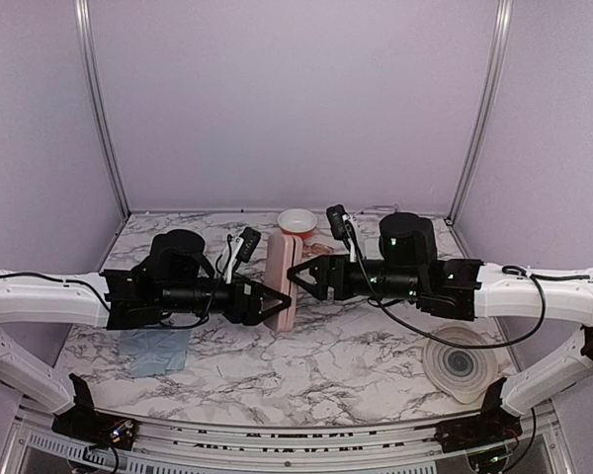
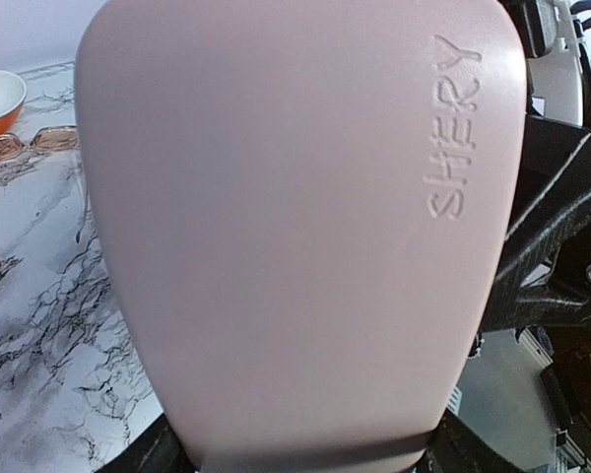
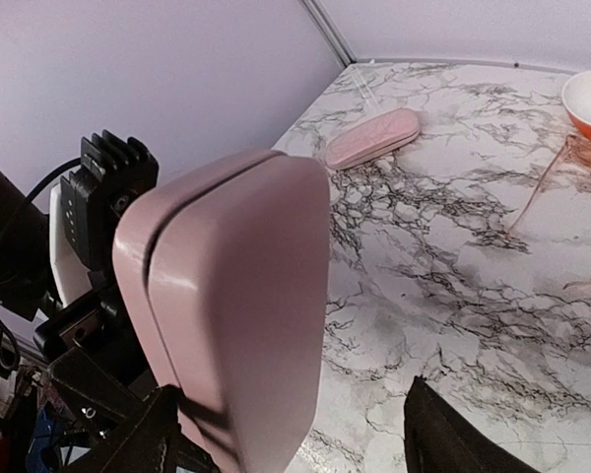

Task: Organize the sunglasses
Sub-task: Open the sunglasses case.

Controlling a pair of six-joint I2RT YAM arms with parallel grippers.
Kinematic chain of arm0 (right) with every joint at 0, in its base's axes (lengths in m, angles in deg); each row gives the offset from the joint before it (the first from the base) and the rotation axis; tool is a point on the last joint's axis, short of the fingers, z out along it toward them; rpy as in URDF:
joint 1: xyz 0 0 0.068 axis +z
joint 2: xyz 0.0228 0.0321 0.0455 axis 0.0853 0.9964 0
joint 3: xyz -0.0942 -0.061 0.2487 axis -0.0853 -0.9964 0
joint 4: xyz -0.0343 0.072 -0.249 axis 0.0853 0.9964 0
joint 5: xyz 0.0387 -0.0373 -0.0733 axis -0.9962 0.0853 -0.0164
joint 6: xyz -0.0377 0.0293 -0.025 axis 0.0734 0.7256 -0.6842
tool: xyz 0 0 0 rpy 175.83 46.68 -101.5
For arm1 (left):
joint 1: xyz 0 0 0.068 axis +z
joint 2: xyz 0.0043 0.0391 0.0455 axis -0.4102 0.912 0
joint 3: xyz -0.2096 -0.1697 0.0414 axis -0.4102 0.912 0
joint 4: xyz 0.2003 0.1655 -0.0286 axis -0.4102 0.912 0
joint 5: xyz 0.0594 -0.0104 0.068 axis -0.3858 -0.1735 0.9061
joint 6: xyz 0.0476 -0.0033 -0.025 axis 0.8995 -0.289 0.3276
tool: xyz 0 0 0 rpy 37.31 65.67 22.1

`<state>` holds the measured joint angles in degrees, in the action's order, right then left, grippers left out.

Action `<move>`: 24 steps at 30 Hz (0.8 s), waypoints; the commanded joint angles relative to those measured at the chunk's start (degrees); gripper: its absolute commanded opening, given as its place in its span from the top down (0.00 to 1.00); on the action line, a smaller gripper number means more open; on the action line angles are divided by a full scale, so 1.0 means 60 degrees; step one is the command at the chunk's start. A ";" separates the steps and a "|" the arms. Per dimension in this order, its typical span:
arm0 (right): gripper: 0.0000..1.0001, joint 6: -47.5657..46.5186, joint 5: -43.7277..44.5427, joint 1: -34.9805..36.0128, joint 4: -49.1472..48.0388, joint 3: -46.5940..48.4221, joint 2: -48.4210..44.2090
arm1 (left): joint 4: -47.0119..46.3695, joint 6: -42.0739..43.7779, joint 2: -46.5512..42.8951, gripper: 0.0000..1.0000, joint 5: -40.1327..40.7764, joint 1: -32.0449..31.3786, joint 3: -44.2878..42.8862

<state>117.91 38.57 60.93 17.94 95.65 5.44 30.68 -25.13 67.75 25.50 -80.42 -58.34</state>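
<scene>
**Item 1: light blue cloth** (image 1: 158,351). Lies flat on the marble table (image 1: 356,346) at 7 o'clock, under the left forearm. No part in this step.

**Item 2: pale ribbed round dish** (image 1: 462,363). At 4 o'clock, near the table's front edge.

**Item 3: pink case** (image 1: 279,255). At table centre, lifted off the surface and standing on end. Its seam looks closed in the right wrist view.

**Item 4: left gripper** (image 1: 269,299). Reaches in from 9 o'clock, jaws clamped across the case's lower end and carrying it.

**Item 5: right gripper** (image 1: 298,272). Reaches in from 3 o'clock, jaws spread about the case's edge. One finger is close against the shell; the other stands apart from it.

**Item 6: sunglasses** (image 2: 49,140). The orange-brown tinted pair lies on the table at 12 to 1 o'clock, just beside the bowl. The pale pair cannot be made out.

**Item 7: orange bowl** (image 1: 296,219). At 12 o'clock, near the back wall.

**Item 8: second pink case** (image 3: 372,138). Lies flat and shut at 10 to 11 o'clock, towards the far left corner.

**Step in hand (judged):** opening the lifted case with both arms, before any pair goes in.

**Next move calls for:** the right jaws to close on one shell at the seam and pull it open against the left arm's steady hold.
</scene>
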 commanded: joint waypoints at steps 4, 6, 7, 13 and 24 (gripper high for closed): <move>0.26 0.0148 0.0933 0.0051 0.0716 0.0489 0.0071 | -0.0057 0.0236 0.0022 0.58 0.0226 -0.0095 -0.0468; 0.27 0.0149 0.1018 0.0052 0.0824 0.0465 0.0051 | -0.0055 0.0247 0.0022 0.59 0.0224 -0.0110 -0.0472; 0.27 0.0137 0.1043 0.0051 0.0838 0.0447 0.0038 | -0.0055 0.0246 0.0015 0.59 0.0206 -0.0110 -0.0479; 0.27 0.0148 0.1154 0.0051 0.1001 0.0503 0.0220 | 0.0014 0.0275 0.0020 0.59 0.0327 -0.0173 -0.0555; 0.30 0.0032 0.1314 0.0051 0.1666 0.0792 0.0692 | 0.0794 0.0657 0.0271 0.60 0.0956 -0.0461 -0.1124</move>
<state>118.22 44.16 60.95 24.98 98.86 9.39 36.91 -23.01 69.72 30.83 -82.24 -62.15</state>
